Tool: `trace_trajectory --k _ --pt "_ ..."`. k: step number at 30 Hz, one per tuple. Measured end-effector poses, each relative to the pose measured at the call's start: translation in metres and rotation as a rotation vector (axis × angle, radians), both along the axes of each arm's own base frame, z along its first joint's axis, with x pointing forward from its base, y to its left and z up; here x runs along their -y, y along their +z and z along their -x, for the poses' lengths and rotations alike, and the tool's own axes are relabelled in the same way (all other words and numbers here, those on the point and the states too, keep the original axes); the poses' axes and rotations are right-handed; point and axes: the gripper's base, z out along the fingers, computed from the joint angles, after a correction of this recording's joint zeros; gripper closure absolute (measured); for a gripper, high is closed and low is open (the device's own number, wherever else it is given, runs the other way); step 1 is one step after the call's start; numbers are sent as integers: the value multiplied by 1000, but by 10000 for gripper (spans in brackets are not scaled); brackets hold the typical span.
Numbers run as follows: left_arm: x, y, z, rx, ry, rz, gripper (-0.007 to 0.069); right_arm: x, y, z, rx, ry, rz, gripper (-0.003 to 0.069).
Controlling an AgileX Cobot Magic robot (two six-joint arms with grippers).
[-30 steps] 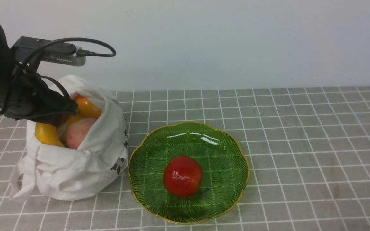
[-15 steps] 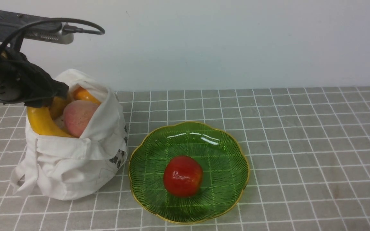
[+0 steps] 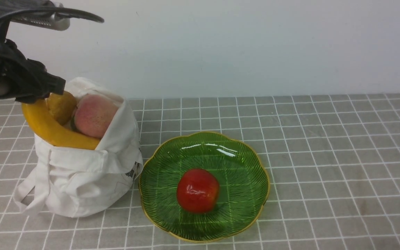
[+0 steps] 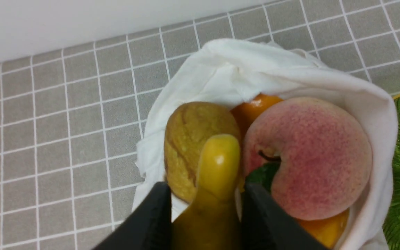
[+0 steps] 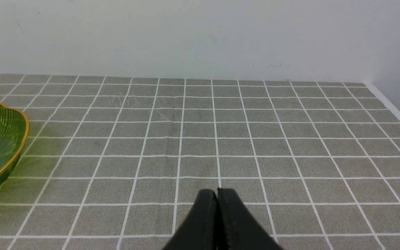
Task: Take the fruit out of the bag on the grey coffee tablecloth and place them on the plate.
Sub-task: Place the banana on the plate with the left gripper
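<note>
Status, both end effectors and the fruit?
Left end effector: shut on banana. Right end effector: shut, holding nothing. Apple on plate; peach and others in bag.

The white bag [image 3: 78, 180] carries dark printed characters [image 3: 134, 171] down one side, the side nearest the plate [image 3: 205, 229]. In the front view they are small and partly lost in the cloth's folds, so what they say cannot be read. No other lettering or number is legible.

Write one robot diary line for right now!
left end effector: shut on curved yellow banana | white cloth bag: more fruit inside | green glass plate: shiny red apple
</note>
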Motion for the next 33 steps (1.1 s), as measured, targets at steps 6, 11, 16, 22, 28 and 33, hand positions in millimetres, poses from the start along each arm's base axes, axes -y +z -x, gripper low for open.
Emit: trace_trajectory --k 6,11,16,22,28,33 --pt "-3 -1 4 -38 -10 -55 391 0 0 0 0 0 0 673" --pt "-2 5 10 -21 -9 -25 391 0 0 0 0 0 0 673" --pt "-2 17 22 20 -10 -6 391 0 0 0 0 0 0 673" --pt "-4 26 31 41 -10 -28 391 0 0 0 0 0 0 673" --pt "-5 27 38 18 -6 -23 391 0 0 0 0 0 0 673" --pt "1 37 50 50 -33 66 391 0 0 0 0 0 0 673"
